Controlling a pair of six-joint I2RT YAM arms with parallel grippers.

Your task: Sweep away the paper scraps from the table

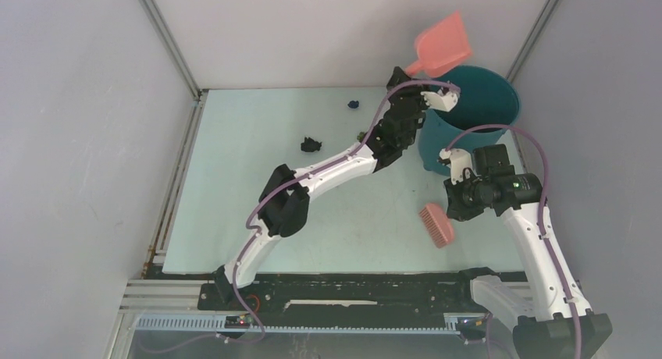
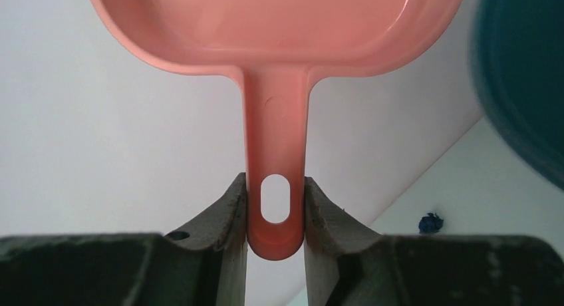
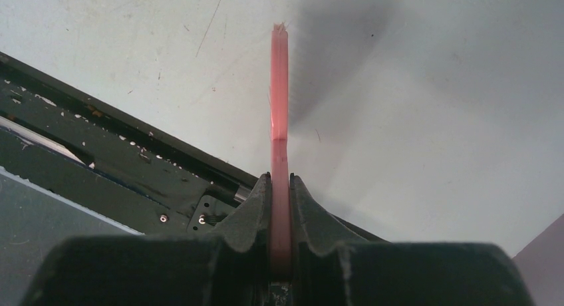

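Three paper scraps lie on the pale mint table [image 1: 234,211]: a black wad [image 1: 311,145] left of centre, a green one partly hidden by my left arm and a dark blue wad [image 1: 353,104] near the back, also in the left wrist view [image 2: 431,222]. My left gripper [image 1: 411,72] is shut on the handle of the pink dustpan [image 1: 439,51], held raised at the back beside the teal bin; the handle [image 2: 275,153] sits between my fingers. My right gripper [image 1: 460,207] is shut on the pink hand brush [image 1: 437,224], held over the table's right front; the right wrist view shows the brush edge-on [image 3: 280,120].
The teal round bin [image 1: 488,101] stands at the back right corner, its inside partly in view. Grey walls frame the table on three sides. A black rail [image 1: 351,285] runs along the near edge, also in the right wrist view [image 3: 100,146].
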